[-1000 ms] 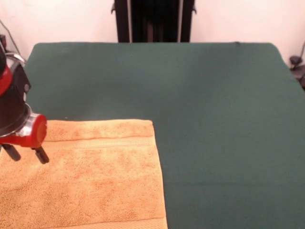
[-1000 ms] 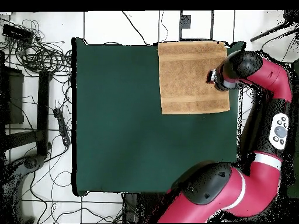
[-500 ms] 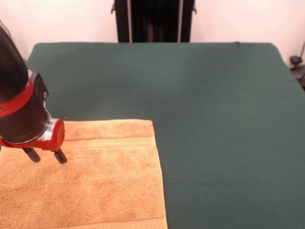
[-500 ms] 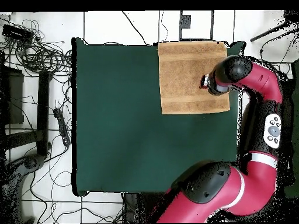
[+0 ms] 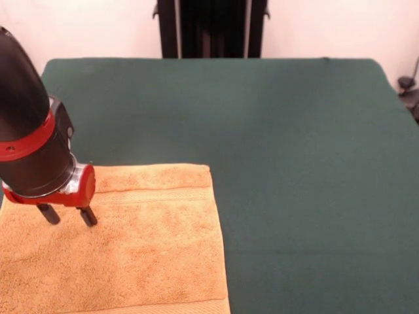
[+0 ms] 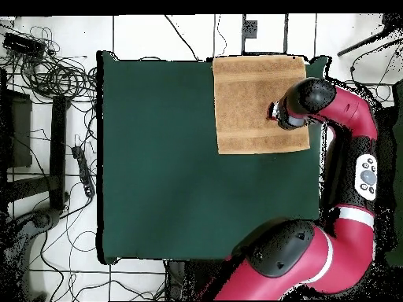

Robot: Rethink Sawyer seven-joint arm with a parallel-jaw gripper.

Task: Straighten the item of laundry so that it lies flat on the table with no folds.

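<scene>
- The towel lies spread out and flat on the green table, with no big folds to see.
- It is close to square. In the overhead view it is a little longer from 12 o'clock to 6 o'clock than from side to side.
- Its sides run straight along the table's sides, so it is not turned.
- In the front view a flat woven band crosses the towel from 9 o'clock to 3 o'clock near its far edge. A second band shows along the bottom edge of that view.
- In the overhead view the towel sits in the table's corner at about 1 o'clock. Its top edge is right at the table's top edge.
- From the towel toward 9 o'clock and 6 o'clock in that view, the table is bare green cloth with lots of room.
- Off the table at 9 o'clock, cables lie on the floor.
- The gripper points down over the towel's 9 o'clock side in the front view, just in front of the far band.
- Its two short black fingers stand apart with a gap between them and hold nothing.
- The finger tips are very near the towel, but I cannot tell if they touch it.
- Most of the towel lies toward 3 o'clock and 6 o'clock from the gripper in the front view.
- In the overhead view the red arm comes in over the towel's 3 o'clock edge.
</scene>
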